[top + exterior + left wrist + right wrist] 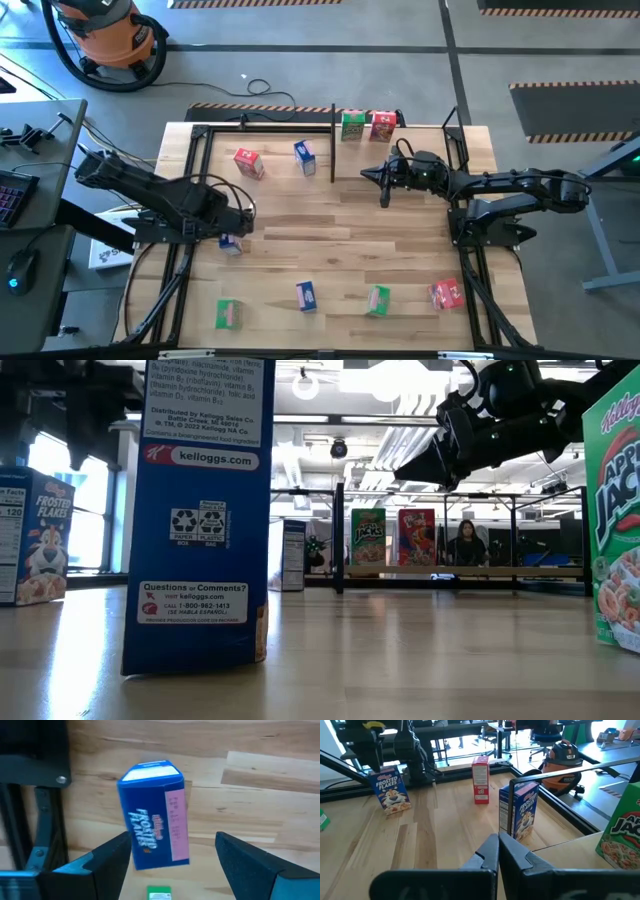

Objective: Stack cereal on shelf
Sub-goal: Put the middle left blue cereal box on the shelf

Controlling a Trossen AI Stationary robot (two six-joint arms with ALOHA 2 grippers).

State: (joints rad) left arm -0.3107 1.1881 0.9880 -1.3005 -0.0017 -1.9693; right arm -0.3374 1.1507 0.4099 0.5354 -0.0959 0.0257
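A blue cereal box (152, 815) stands upright on the table at the left. My left gripper (170, 867) hangs open above it, pointing down, with one finger on each side of the box and a gap only at the right one; in the high view the box (231, 244) peeks out under that gripper (235, 230). My right gripper (375, 178) is shut and level over the table's middle, right of the divider post (333, 140) of the shelf (270, 122), with nothing in it. A green box (352, 125) and a red box (383, 125) stand on the shelf's right part.
A red box (248, 162) and a blue box (305, 155) stand on the table before the shelf's left part. Near the front edge are a green box (229, 314), a blue box (306, 296), a green box (378, 299) and a red box (447, 293). Bare wood lies between.
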